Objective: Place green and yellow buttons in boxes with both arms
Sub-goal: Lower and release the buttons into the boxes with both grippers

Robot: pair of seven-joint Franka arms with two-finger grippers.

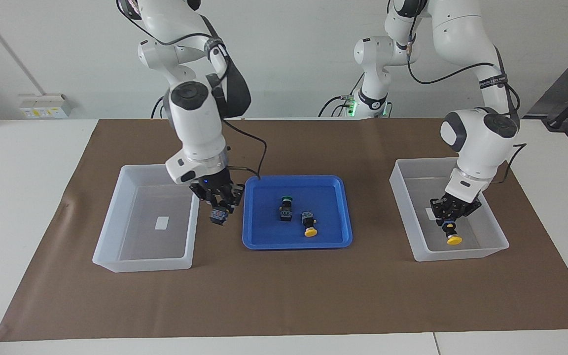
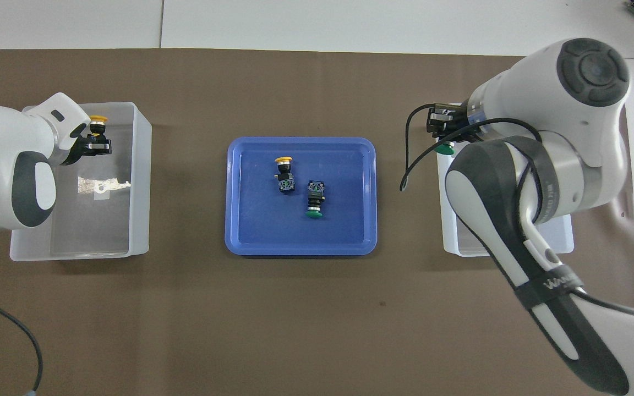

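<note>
My left gripper (image 1: 450, 219) (image 2: 98, 144) is shut on a yellow-capped button (image 1: 454, 239) (image 2: 97, 122) and holds it low inside the box (image 1: 461, 254) (image 2: 142, 165) at the left arm's end. My right gripper (image 1: 219, 206) (image 2: 442, 135) is shut on a green-capped button (image 1: 218, 216) (image 2: 445, 149), in the air over the tray-side wall of the other box (image 1: 141, 264) (image 2: 507, 104). That box holds only its label. A yellow button (image 1: 308, 226) (image 2: 284, 173) and a green button (image 1: 285, 207) (image 2: 313, 201) lie in the blue tray.
The shallow blue tray (image 1: 264, 241) (image 2: 240, 242) sits mid-table between the two boxes on a brown mat (image 1: 284, 296) (image 2: 295, 319). The right arm's cable hangs over the tray's edge nearest the right arm's box.
</note>
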